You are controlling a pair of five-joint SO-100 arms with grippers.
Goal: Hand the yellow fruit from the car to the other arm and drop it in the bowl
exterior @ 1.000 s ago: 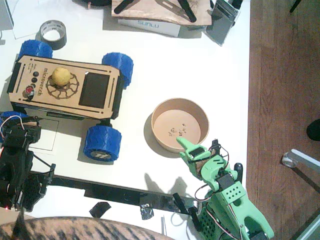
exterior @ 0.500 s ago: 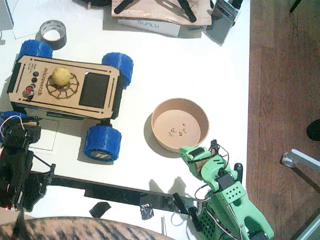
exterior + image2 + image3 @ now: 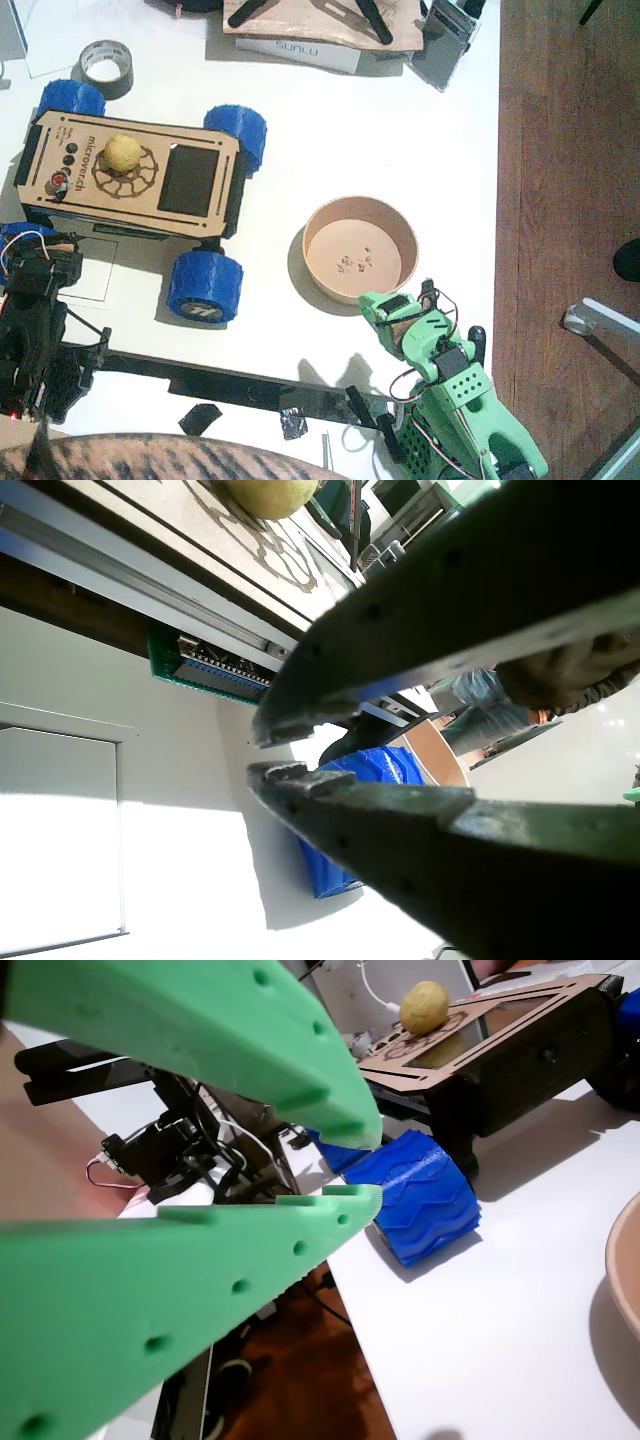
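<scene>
White table [image 3: 400,150]; dull-yellow, round fruit [image 3: 120,152] atop plywood car [image 3: 140,180].

Right arm's green tool [image 3: 380,310] pulled back off bowl [image 3: 360,250] rim, now just beside it.

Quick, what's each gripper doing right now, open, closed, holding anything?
Left gripper: black, open a little, holding nothing; the yellow fruit sits on the car.
Right gripper: green, open a little, empty, beside the bowl.
</scene>
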